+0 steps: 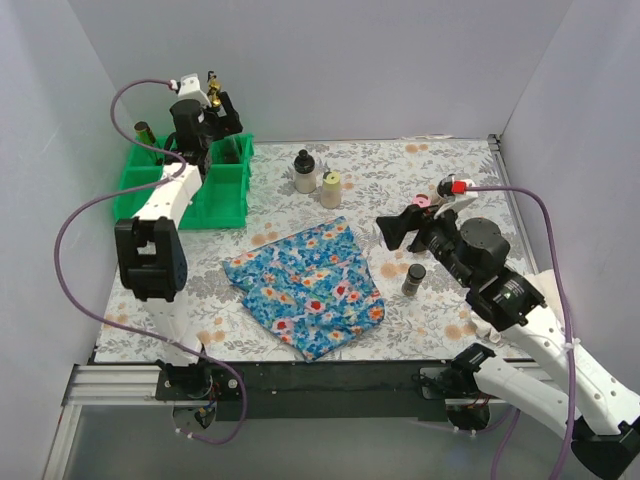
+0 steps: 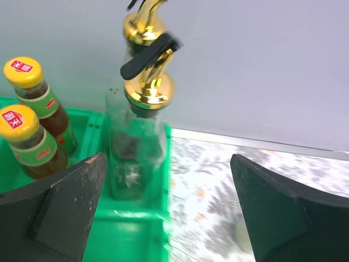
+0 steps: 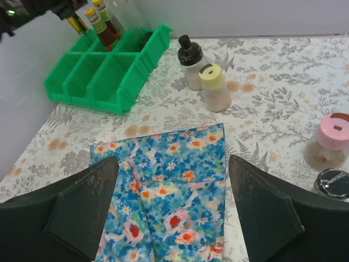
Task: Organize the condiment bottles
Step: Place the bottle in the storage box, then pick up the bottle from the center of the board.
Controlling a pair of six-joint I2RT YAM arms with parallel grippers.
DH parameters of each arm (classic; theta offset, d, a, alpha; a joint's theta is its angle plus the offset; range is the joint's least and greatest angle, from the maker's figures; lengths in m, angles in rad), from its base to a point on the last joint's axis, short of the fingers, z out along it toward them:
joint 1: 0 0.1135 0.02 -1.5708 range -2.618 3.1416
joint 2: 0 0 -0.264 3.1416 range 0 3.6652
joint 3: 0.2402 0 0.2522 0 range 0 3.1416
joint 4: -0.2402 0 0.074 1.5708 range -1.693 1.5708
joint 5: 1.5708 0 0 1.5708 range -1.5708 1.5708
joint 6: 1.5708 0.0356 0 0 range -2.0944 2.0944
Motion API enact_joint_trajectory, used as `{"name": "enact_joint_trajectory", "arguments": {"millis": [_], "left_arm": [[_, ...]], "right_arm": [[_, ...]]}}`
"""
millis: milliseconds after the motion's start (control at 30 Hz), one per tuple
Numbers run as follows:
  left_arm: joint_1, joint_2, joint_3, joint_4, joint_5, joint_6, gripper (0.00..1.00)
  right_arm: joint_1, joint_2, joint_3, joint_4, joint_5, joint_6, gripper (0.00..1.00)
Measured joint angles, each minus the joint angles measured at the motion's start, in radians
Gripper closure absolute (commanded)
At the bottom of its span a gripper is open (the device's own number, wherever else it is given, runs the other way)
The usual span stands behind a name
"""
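We see the left arm's fingers [image 2: 60,207] spread wide and holding nothing, with the clear gold-spouted bottle [image 2: 136,158] upright between them, closer to the left finger and apparently untouched. It stands inside the green tray [image 2: 136,240], just within the wall nearest the tabletop [image 2: 218,180]. A second gold spout [image 2: 140,27] rises behind it, and two yellow-capped sauce bottles [image 2: 30,142] stand further left.

The right arm's fingers [image 3: 76,213] are also parted and empty, hovering over the blue floral cloth [image 3: 169,185]. We judge that the next move depends on the bottles outside the tray, all upright with their long axes vertical and all nearer the right arm. The black-capped white bottle [image 3: 191,68] and cream-lidded shaker [image 3: 214,90] stand close together ahead of those fingers, beyond the cloth's far edge. The pink-lidded shaker [image 3: 327,143] and dark-lidded jar [image 3: 334,184] lie off to the right.

The dark jar is cut off by the edge of the right wrist view. In the top view the left arm covers much of the tray, so we cannot count what it holds.
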Motion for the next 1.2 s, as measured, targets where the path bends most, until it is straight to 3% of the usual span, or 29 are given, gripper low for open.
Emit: {"name": "enact_joint_trajectory", "arguments": {"millis": [133, 300, 600, 833, 1000, 1200], "left_arm": [[0.000, -0.187, -0.095, -0.065, 0.080, -0.099, 0.02], [-0.002, -0.424, -0.275, -0.130, 0.217, -0.204, 0.02], [-0.030, -0.735, -0.601, -0.299, 0.422, -0.233, 0.02], [-0.051, -0.974, -0.806, -0.339, 0.526, -0.182, 0.02], [-0.079, -1.047, -0.856, -0.339, 0.546, -0.171, 0.02], [-0.294, -1.044, -0.858, -0.265, 0.462, -0.174, 0.05]], "right_arm": [[0.000, 0.055, 0.095, -0.134, 0.007, 0.055, 0.14], [0.000, 0.039, 0.118, -0.367, 0.122, 0.140, 0.16], [-0.007, 0.108, 0.118, -0.684, 0.248, 0.260, 0.14], [-0.019, 0.182, 0.105, -0.724, 0.237, 0.276, 0.14], [-0.021, 0.201, 0.110, -0.729, 0.213, 0.270, 0.15], [-0.021, 0.215, 0.321, -0.748, 0.155, 0.230, 0.14]]}}
